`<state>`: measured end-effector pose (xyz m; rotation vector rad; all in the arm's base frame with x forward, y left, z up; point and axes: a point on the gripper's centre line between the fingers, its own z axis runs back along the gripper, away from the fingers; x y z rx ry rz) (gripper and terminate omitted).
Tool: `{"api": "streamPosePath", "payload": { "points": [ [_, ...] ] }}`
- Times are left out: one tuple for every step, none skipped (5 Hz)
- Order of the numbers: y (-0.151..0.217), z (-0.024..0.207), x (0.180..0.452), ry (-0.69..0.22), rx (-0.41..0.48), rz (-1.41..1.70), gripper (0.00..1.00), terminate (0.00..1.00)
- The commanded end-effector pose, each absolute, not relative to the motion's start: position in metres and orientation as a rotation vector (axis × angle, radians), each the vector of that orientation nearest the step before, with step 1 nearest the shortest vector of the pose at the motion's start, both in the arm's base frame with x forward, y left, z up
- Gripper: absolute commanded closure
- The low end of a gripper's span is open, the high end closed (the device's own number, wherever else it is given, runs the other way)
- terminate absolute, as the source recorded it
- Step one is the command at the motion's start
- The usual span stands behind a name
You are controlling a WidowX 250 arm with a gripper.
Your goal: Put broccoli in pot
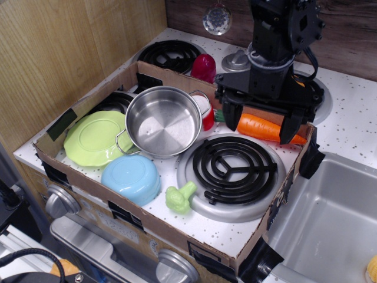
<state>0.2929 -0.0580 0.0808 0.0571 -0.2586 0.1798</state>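
A toy stovetop fills the frame, seen from above and slightly to one side, with a shallow cardboard tray (88,180) laid across it. In the lower middle of the frame, the broccoli (179,198) lies on the white speckled surface inside the tray, its stubby stalk pointing up and to the right, just touching the silver rim of the large black coil burner (234,168). The pot (163,121) stands upright in the centre left, open and with nothing inside, well apart from the broccoli. A light-blue bowl (131,177) sits between them, just below the pot and to the left of the broccoli. A lime-green plate (93,138) lies to the left of the pot, partly tucked under its rim. A small red cup (207,116) stands right behind the pot on its right side.

In the upper right, the black gripper (260,122) hangs above the tray with its two fingers spread wide and nothing between them (one finger at each side of the orange carrot (265,129), which lies beneath it near the tray's far wall). The gripper is well apart from the broccoli. A dark red object (204,68) sits outside the tray near the top, beside another black burner (169,54). A metal sink (327,230) occupies the lower right.
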Motion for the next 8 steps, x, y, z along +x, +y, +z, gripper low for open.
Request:
{"api": "streamPosePath", "payload": {
  "points": [
    [-0.048, 0.107, 0.252, -0.308, 0.101, 0.272, 0.00, 0.00],
    [-0.038, 0.105, 0.234, -0.323, 0.126, 0.288, 0.00, 0.00],
    [-0.020, 0.099, 0.223, -0.351, 0.132, 0.259, 0.00, 0.00],
    [-0.006, 0.094, 0.214, -0.386, 0.146, 0.241, 0.00, 0.00],
    [0.005, 0.084, 0.209, -0.400, 0.119, 0.178, 0.00, 0.00],
    [0.013, 0.074, 0.206, -0.428, 0.094, 0.110, 0.00, 0.00],
    [0.014, 0.065, 0.203, -0.430, 0.078, 0.114, 0.00, 0.00],
    [0.014, 0.058, 0.203, -0.424, 0.068, 0.118, 0.00, 0.00]
  ]
}}
